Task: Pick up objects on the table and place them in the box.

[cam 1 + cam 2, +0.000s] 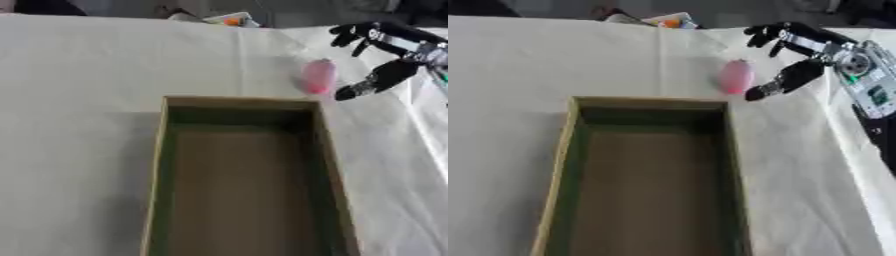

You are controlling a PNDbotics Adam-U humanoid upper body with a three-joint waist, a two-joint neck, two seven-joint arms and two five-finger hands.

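A small pink object [736, 76] lies on the white cloth just beyond the far right corner of the open cardboard box [568, 150]. The box looks empty inside. My right hand [802, 52] comes in from the upper right and hovers just right of the pink object, fingers spread, the thumb low beside it and the fingers above and behind it. It holds nothing. My left hand shows in neither view.
White cloth [79, 75] covers the table. A small white and orange item [229, 20] sits at the far edge, behind the pink object. Dark shapes lie beyond the table's far edge.
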